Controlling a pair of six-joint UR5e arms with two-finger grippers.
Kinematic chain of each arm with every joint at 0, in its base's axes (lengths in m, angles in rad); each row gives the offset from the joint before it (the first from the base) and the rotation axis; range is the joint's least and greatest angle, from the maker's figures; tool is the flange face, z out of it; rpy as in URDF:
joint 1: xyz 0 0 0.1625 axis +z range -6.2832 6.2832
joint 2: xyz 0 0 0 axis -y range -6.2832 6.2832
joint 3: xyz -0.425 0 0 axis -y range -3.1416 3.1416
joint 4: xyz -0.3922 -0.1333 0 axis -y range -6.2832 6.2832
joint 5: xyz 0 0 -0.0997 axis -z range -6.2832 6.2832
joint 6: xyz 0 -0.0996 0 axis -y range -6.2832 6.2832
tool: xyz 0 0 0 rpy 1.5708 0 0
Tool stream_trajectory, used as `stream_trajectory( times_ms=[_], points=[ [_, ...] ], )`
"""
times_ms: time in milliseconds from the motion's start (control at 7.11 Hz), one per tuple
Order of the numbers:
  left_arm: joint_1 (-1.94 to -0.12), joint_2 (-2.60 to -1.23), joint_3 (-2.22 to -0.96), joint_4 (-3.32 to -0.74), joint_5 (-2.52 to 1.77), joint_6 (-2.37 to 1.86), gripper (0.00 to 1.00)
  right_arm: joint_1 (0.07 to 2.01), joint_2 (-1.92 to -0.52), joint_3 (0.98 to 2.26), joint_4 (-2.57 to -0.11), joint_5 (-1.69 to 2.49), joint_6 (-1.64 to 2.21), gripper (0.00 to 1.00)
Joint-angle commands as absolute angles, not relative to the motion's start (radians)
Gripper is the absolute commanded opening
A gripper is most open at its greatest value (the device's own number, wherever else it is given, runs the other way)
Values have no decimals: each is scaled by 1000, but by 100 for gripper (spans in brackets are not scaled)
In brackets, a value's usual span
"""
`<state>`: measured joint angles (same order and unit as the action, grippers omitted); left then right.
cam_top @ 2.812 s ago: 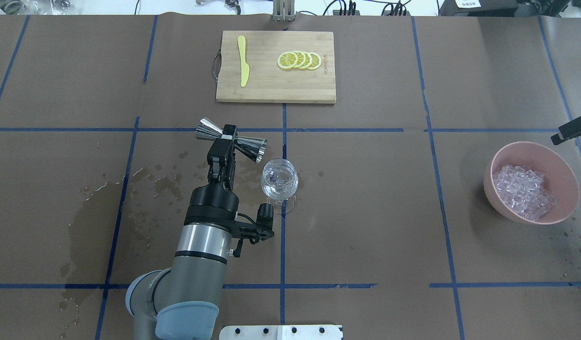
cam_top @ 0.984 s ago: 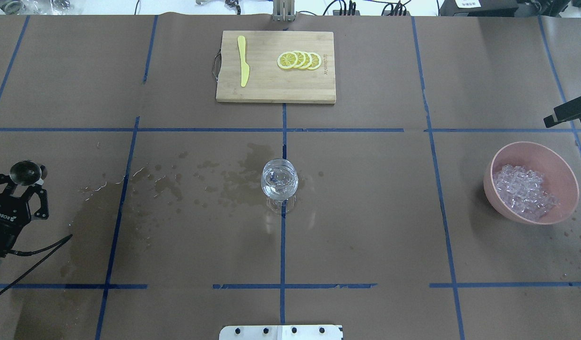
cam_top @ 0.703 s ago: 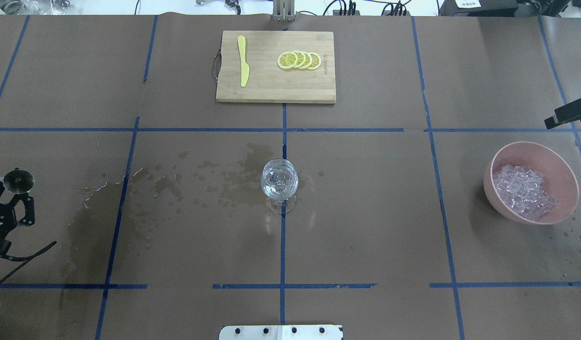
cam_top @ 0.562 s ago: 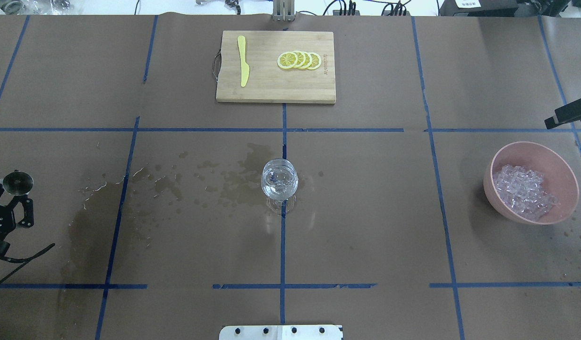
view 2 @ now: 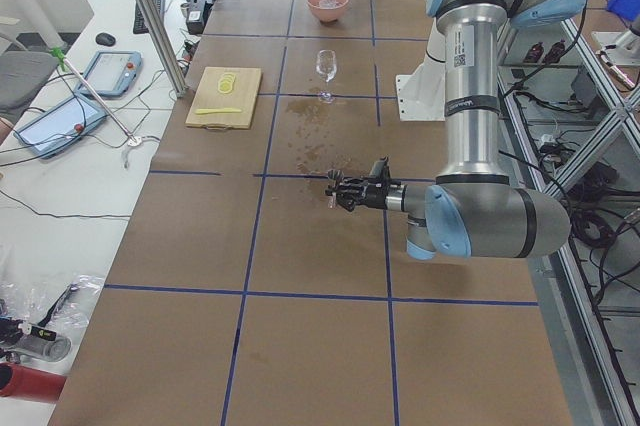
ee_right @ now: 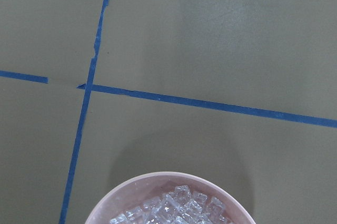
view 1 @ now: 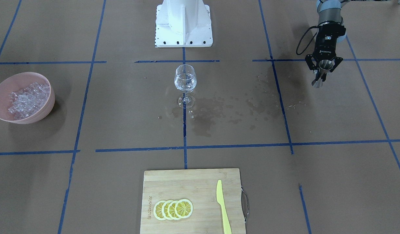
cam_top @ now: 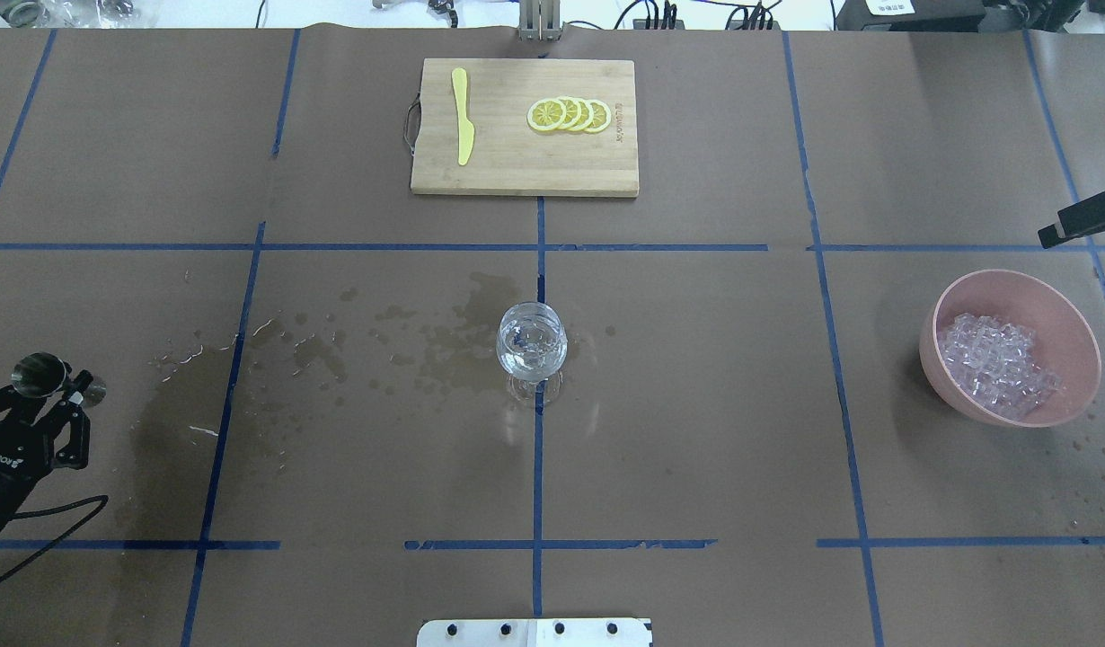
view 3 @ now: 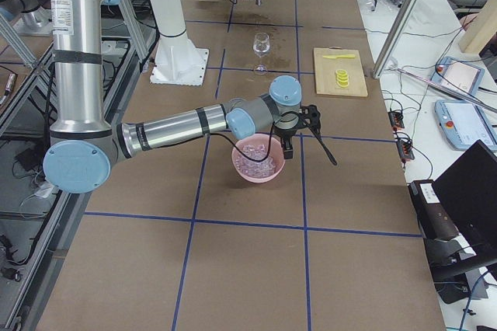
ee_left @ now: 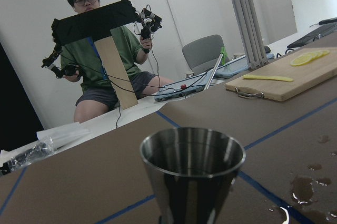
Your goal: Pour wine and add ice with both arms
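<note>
My left gripper (cam_top: pixel 57 395) is out at the left end of the table, lying low and level. Its fingers (view 1: pixel 326 70) are clamped on the narrow waist of a metal measuring cup (cam_top: pixel 29 376). The cup is upright, open mouth up; its foot is clear of the paper. The wine (view 1: pixel 185 84) is a small clear pool in the stemmed glass (cam_top: pixel 532 346), which stands upright at table centre on a blue tape line, well apart from both my grippers. Dark wet stains (cam_top: pixel 180 422) spread over the brown paper between the glass and my left gripper. The ice (cam_top: pixel 997 364) is heaped in the pink bowl (cam_top: pixel 1066 316) at the right end. My right gripper (view 3: pixel 309 117) hangs just beyond the bowl's far rim; those fingers are apart. A cutting board (cam_top: pixel 517 166) sits at the far edge with lemon slices (cam_top: pixel 570 115) and a yellow knife (cam_top: pixel 463 117) on it.
</note>
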<state>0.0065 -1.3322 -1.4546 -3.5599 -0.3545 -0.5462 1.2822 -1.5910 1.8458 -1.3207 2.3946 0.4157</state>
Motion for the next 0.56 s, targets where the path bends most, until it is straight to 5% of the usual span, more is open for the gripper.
stream_trajectory(
  times_ms=[0,422],
  points=[
    [32,-1333,-1442,-3562,-341,-730,0,1282,-1601,1851,-1321,2396,416,100],
    [63,-1330,-1410,-3560,-334,-736,0,1282,-1603,1853,-1321,2398,416,100]
  ],
)
